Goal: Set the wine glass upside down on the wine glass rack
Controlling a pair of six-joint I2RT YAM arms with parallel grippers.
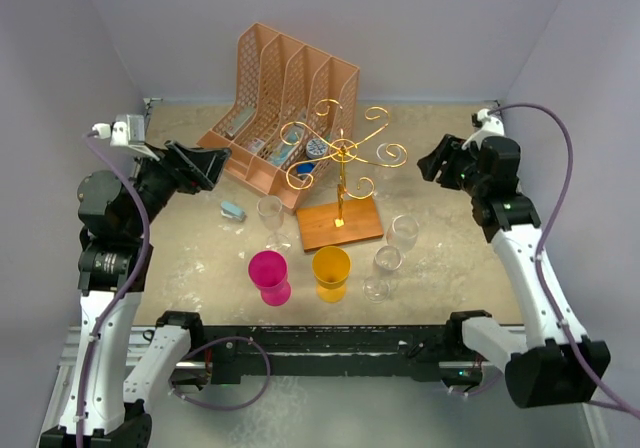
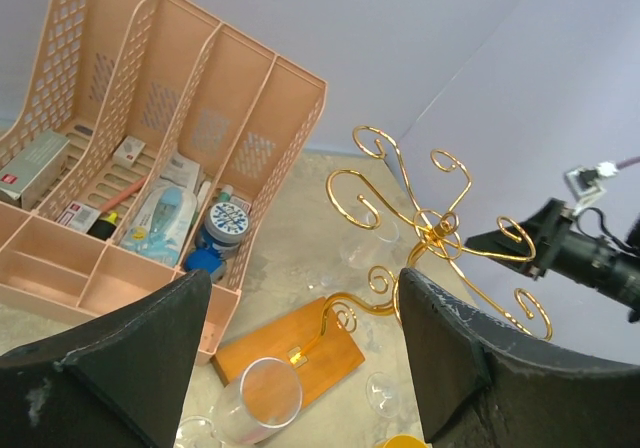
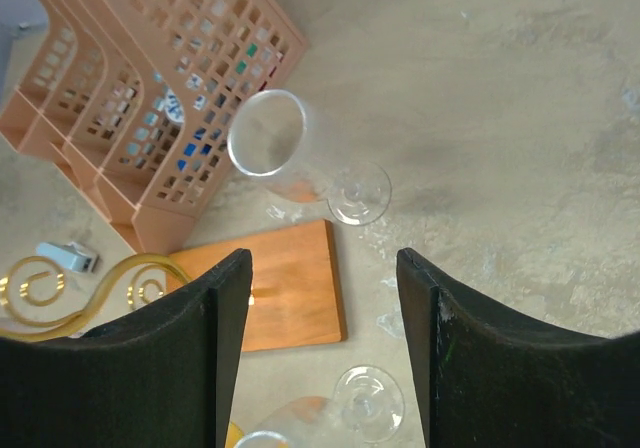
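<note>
The wine glass rack (image 1: pixel 343 150) is a gold wire stand with spiral arms on a brown wooden base (image 1: pixel 340 224), mid-table. No glass hangs on it. One clear wine glass (image 1: pixel 270 213) stands upright just left of the base; three more (image 1: pixel 403 231) (image 1: pixel 386 261) stand to its right. My left gripper (image 1: pixel 205 164) is open and empty, raised left of the rack. My right gripper (image 1: pixel 436 160) is open and empty, raised right of it. The left wrist view shows the rack (image 2: pixel 432 230), its base (image 2: pixel 290 353) and the near glass (image 2: pixel 262 400). The right wrist view shows two of the glasses on the right and the base (image 3: pixel 290 286).
A peach slotted file organizer (image 1: pixel 280 108) with small items stands behind the rack. A pink cup (image 1: pixel 268 273) and a yellow cup (image 1: pixel 331 271) stand in front of the base. A small blue-grey object (image 1: pixel 232 210) lies left of the near glass.
</note>
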